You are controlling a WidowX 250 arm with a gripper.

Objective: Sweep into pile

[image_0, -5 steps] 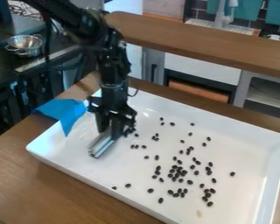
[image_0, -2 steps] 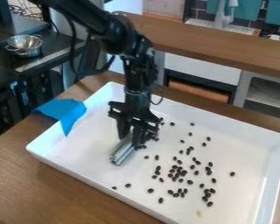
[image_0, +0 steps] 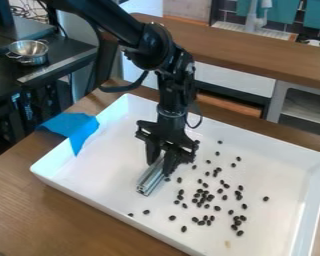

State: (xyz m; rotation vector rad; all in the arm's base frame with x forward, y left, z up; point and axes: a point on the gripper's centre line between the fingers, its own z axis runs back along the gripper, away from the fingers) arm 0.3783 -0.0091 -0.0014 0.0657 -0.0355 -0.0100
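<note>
My gripper [image_0: 160, 159] hangs over the left middle of the white tray [image_0: 89, 172], low near its floor. It is shut on a silvery metal bar [image_0: 150, 179], which slants from between the fingers down toward the tray's front side. Many small black beans [image_0: 204, 197] lie scattered over the middle and right of the tray, densest right of centre. A few sit close against the gripper's right side, and a few more lie near the front wall. Part of the tray floor behind the gripper is hidden.
Blue tape [image_0: 74, 129] covers part of the tray's left rim and the wooden table [image_0: 29, 200]. The tray walls rise around the beans. Behind the table runs a wooden ledge [image_0: 256, 60]; a metal bowl [image_0: 29, 52] stands on the dark counter at the upper left.
My gripper and the metal bar have moved right and a little toward the front. Beans near its right side have been pushed along to the right.
</note>
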